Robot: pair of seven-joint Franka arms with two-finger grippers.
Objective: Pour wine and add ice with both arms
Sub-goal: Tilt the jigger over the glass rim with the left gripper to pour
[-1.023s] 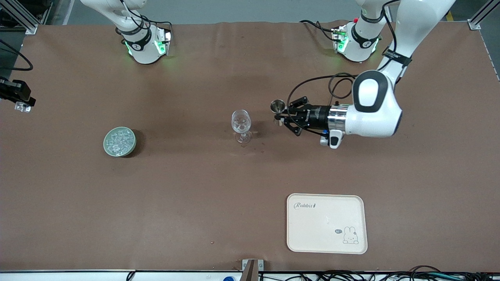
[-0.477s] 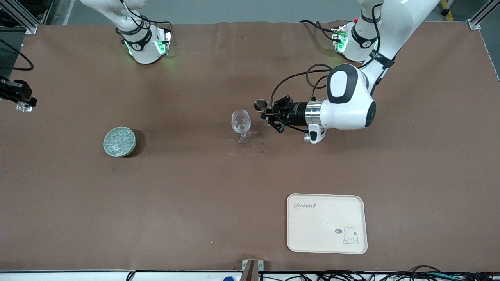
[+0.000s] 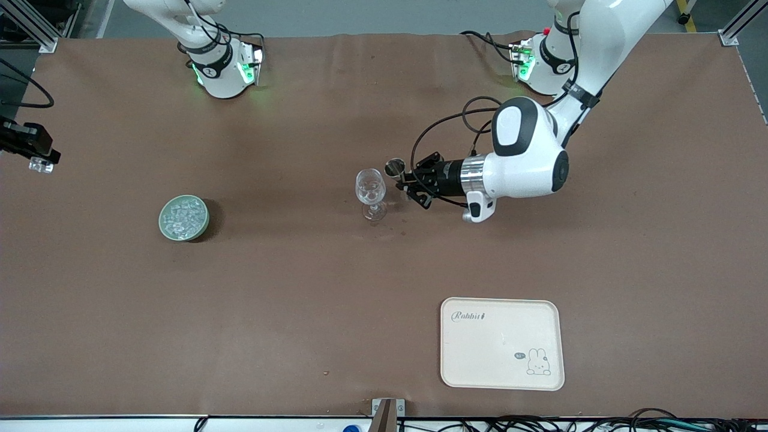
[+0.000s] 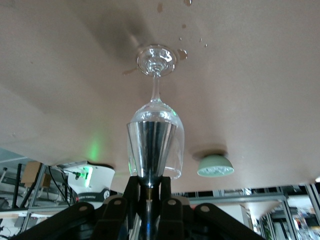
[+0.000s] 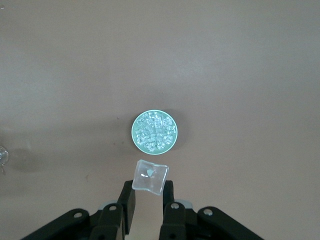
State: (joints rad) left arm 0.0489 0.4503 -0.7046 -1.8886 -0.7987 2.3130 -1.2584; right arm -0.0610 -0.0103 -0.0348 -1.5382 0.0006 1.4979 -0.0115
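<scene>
**Jigger held beside the wine glass, one ice cube gripped aloft**

While the wine glass (image 3: 370, 193) stands upright near the middle of the brown table (image 3: 300, 312), a small metal jigger (image 3: 394, 167) is held just beside its rim by the left gripper (image 3: 405, 182), whose fingers are clamped on the jigger's narrow waist. Toward the right arm's end of the table a green bowl (image 3: 183, 218) is seen, heaped with ice (image 3: 182, 215). At the edge of the front view the right gripper (image 3: 37, 161) hangs over that end of the table, pinched on a single clear ice cube (image 3: 41, 166). A cream tray (image 3: 502, 343) with a rabbit drawing lies nearer the front camera.

From the left wrist, the jigger (image 4: 150, 150) is seen closed in the left gripper (image 4: 149, 192), its cup in line with the wine glass (image 4: 156, 120) — whether they touch cannot be told. The green bowl (image 4: 215, 165) shows farther off.

From the right wrist, the ice cube (image 5: 150, 176) is seen squeezed between the tips of the right gripper (image 5: 149, 194), high over the table, with the green bowl (image 5: 134, 131) and its ice (image 5: 155, 131) below.
</scene>
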